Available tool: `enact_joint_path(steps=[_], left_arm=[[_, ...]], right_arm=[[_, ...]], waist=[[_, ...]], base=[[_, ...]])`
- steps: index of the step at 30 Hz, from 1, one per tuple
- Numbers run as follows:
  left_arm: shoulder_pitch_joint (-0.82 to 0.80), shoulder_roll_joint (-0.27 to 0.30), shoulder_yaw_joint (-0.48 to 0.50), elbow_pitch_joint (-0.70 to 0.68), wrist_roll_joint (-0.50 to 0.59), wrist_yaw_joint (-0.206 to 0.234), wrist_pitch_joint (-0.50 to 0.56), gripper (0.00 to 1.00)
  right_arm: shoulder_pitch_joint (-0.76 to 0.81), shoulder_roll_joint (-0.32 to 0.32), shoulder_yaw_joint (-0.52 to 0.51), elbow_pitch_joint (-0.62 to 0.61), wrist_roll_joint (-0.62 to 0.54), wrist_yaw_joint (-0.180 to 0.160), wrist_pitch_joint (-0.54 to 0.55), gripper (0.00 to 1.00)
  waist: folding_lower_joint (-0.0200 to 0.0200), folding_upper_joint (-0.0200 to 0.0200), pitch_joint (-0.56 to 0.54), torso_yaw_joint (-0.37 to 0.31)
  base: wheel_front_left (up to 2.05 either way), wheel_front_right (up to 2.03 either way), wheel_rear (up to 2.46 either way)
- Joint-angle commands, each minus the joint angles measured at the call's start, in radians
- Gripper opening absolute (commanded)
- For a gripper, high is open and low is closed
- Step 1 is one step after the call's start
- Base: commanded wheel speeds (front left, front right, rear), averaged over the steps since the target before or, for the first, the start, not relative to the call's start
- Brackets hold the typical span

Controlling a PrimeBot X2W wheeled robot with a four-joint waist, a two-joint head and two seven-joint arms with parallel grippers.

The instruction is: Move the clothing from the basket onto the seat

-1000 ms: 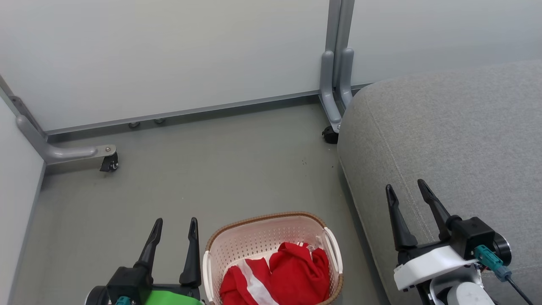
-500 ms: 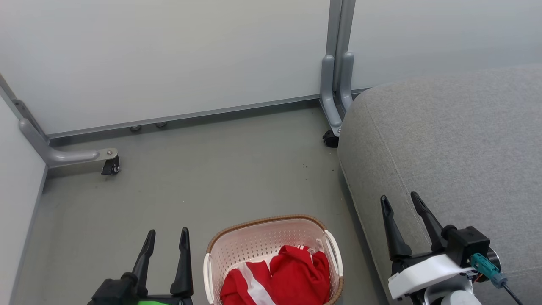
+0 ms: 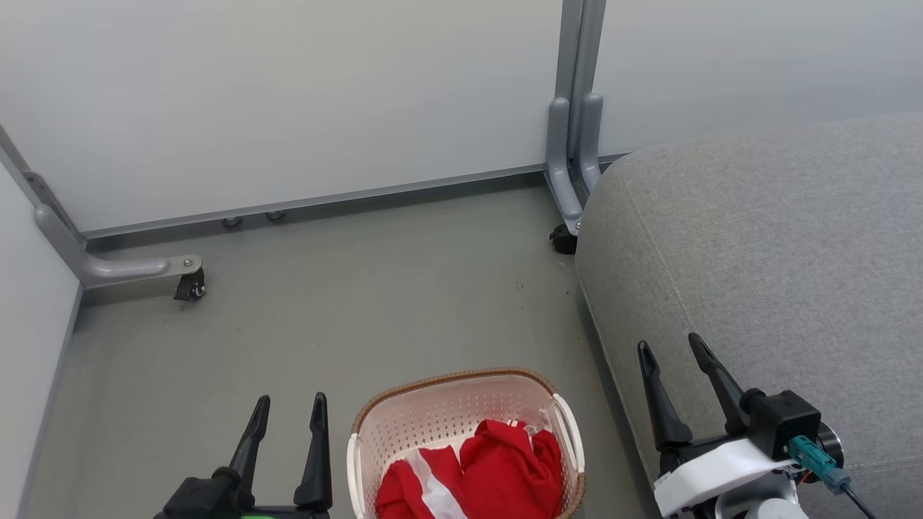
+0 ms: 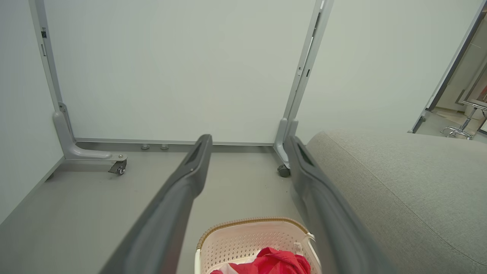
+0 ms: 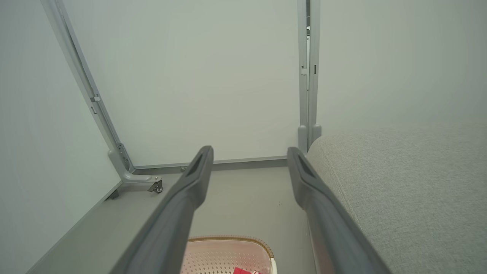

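Light is bright, even and diffuse in all views; source out of frame. Shadows are soft: a dim band on the floor along the seat edge. The wall panels read flat, matte, evenly lit. Head view sharp. Wrist views are wide-angle, panel posts lean outward toward the edges. Fingers of the left gripper and right gripper sit near the lens, soft-focus. Right wrist view hazier, lower contrast.

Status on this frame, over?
Both open, empty: left end effector, right end effector. Red clothing in basket, none on seat. Nothing blocking.
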Motion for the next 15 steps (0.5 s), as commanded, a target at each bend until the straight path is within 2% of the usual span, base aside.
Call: enact_joint_path(steps=[1,15], left_arm=[[0.015,0.002,0.006,-0.001,-0.003,-0.005,0.000,1.00],[0.015,0.002,-0.003,0.005,-0.004,-0.008,0.000,1.00]], right_arm=[[0.008,-0.001,0.001,0.004,0.004,0.000,-0.003,1.00],[-0.004,-0.016,-0.006,-0.005,0.009,0.000,-0.003,1.00]], waist=[[0.0000,0.0000,-0.001,0.000],[0.0000,0.0000,0.019,-0.027]], base=[[0.00,0.00,0.00],[0.00,0.00,0.00]])
